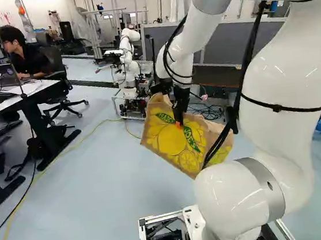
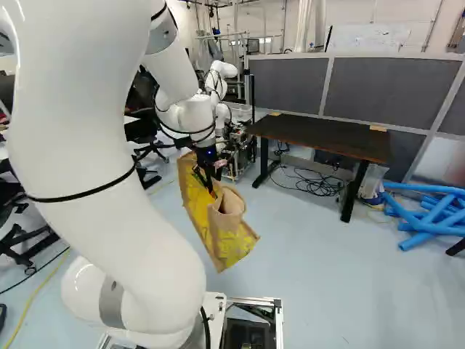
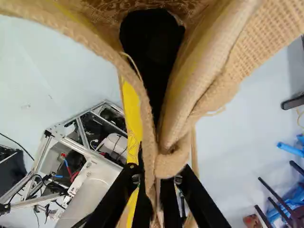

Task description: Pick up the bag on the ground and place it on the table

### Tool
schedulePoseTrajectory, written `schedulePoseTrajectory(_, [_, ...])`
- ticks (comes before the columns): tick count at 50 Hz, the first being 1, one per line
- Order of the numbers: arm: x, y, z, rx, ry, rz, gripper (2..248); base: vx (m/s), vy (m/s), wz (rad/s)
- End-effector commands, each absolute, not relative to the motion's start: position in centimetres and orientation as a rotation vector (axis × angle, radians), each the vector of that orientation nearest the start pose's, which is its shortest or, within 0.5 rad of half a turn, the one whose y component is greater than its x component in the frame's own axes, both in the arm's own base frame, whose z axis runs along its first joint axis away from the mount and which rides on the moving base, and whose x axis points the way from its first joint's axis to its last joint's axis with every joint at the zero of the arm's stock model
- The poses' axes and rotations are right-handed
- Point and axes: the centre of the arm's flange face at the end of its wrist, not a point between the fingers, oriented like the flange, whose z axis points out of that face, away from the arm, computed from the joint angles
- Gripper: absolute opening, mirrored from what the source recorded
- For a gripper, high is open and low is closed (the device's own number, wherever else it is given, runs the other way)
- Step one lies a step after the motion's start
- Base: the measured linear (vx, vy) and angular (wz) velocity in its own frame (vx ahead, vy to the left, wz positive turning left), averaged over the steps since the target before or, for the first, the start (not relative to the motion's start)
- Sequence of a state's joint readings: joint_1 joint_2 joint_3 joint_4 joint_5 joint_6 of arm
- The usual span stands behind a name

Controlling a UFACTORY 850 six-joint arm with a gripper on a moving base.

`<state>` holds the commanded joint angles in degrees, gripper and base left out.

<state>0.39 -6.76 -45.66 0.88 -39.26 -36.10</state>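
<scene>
the arm [image 1: 274, 78] is arching forward and down, its end effector [image 1: 178, 124] nearly closed, pinching the bag [image 1: 171, 141] by its rim and holding it above the floor [image 2: 312, 254], short of the table's [image 2: 312, 137] left edge.

Lettering [image 1: 165, 118] on the green leaf shapes [image 1: 192, 140] of the bag [image 1: 170, 141], too small for sure reading

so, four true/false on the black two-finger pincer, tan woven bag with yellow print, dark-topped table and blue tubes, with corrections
1. The pincer is shut on the bag. True.
2. The blue tubes lie on the floor beside the table. True.
3. The bag rests on the table. False: it hangs from the pincer, off the table.
4. The bag's mouth is fully closed. False: it gapes, showing a dark inside.
</scene>
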Motion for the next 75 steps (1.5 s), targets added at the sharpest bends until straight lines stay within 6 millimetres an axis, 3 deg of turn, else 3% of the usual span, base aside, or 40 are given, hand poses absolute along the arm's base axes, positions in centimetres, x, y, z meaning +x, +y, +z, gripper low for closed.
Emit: schedulePoseTrajectory(75, [42.0, 0.8, 53.8, -2.951, -0.901, -0.030, 22, 0.000, 0.000, 0.000])
